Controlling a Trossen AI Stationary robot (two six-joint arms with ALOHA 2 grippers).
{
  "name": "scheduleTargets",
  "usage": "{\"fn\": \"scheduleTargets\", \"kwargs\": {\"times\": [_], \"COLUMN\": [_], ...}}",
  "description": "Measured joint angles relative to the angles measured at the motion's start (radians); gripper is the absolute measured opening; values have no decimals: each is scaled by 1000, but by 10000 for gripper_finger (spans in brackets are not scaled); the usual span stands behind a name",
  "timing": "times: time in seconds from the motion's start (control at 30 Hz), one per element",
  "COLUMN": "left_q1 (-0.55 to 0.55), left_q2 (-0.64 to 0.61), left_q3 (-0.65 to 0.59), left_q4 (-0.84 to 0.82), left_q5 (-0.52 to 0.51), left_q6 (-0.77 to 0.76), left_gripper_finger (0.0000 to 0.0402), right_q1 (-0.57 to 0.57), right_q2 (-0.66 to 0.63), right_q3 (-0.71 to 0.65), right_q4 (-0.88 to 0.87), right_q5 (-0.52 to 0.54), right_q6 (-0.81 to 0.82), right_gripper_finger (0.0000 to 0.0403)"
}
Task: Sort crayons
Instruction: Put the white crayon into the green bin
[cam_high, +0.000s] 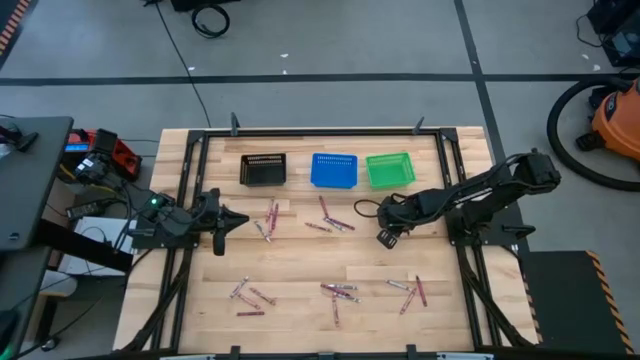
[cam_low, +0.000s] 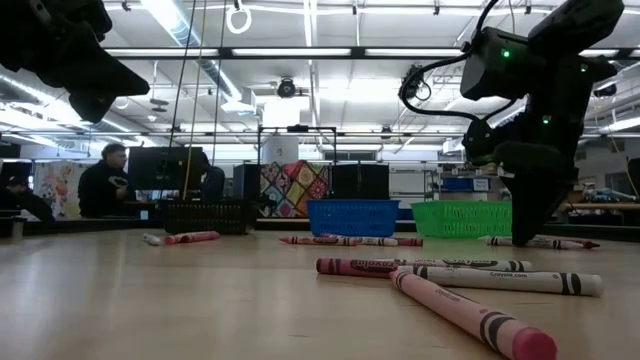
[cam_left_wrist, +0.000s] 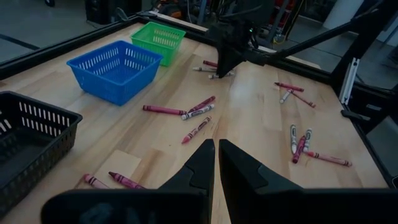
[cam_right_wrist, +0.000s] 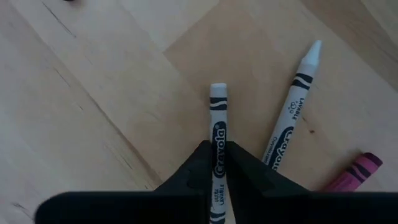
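Red, pink and pale grey crayons lie flat in loose groups on the wooden table (cam_high: 300, 262): near its middle (cam_high: 330, 218), by my left gripper (cam_high: 268, 222) and along the near side (cam_high: 338, 292). My right gripper (cam_high: 385, 237) points down at the table below the green basket and is shut on a pale grey crayon (cam_right_wrist: 217, 124). Another pale grey crayon (cam_right_wrist: 292, 112) and a pink one (cam_right_wrist: 357, 171) lie beside it. My left gripper (cam_left_wrist: 216, 163) is shut and empty at the table's left (cam_high: 222, 222), above the wood. My right gripper pinches the pale grey crayon at the middle of its paper wrapper (cam_right_wrist: 217, 152) between its two fingers. The fingers come from above, pointing down, and lie across the crayon. The crayon lies level; whether it rests on the wood or is just clear of it cannot be told.
Three mesh baskets stand in a row at the far side: black (cam_high: 263, 170), blue (cam_high: 333, 170) and green (cam_high: 390, 169). A dark metal frame (cam_high: 190, 200) runs round the table. Bare wood lies between the crayon groups. People sit in the room beyond (cam_low: 105, 180).
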Motion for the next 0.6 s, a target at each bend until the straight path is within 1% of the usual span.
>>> {"fn": "scheduleTargets", "kwargs": {"times": [0.13,0.43,0.6], "left_q1": [0,0,0], "left_q2": [0,0,6], "left_q3": [0,0,0], "left_q4": [-3,-16,-16], "left_q5": [0,0,-1], "left_q6": [0,0,0], "left_gripper_finger": [34,34,34], "right_q1": [0,-6,-37], "right_q2": [-2,-69,-130], "right_q3": [-1,-7,-7], "right_q4": [9,37,38], "right_q5": [-5,-45,-36], "right_q6": [2,2,1], "right_gripper_finger": [20,20,21]}}
